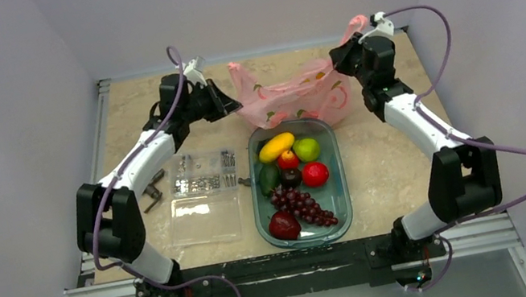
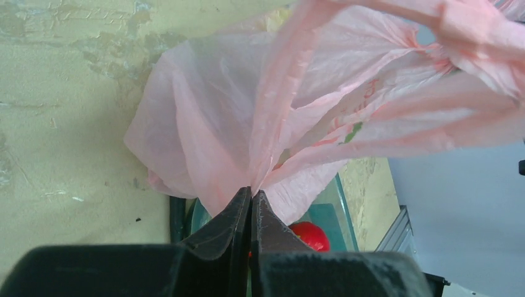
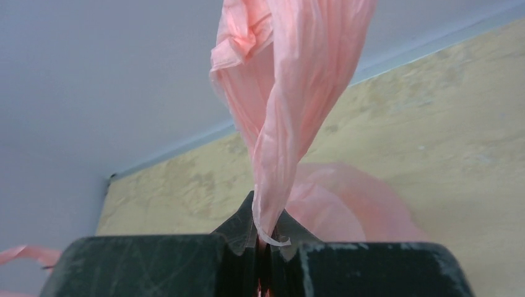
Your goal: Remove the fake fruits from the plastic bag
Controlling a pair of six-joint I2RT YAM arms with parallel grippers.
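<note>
The pink plastic bag [image 1: 292,98] hangs stretched between my two grippers at the back of the table, over the far end of the green tray [image 1: 341,184]. My left gripper [image 1: 234,107] is shut on the bag's left edge; the film [image 2: 216,124] fans out from its closed tips [image 2: 251,192]. My right gripper [image 1: 334,61] is shut on a twisted handle strip [image 3: 285,93] that rises out of its jaws [image 3: 267,216]. In the tray lie fake fruits: a red apple [image 1: 284,225], an orange-red one [image 1: 315,174] and a dark plum [image 1: 291,178]. What the bag holds I cannot tell.
Also in the tray are a yellow oval fruit [image 1: 276,146], a green apple [image 1: 306,149] and a dark purple grape bunch [image 1: 304,205]. Left of the tray sit a clear box of small metal parts [image 1: 203,174], its lid [image 1: 206,217] and dark tools [image 1: 153,192].
</note>
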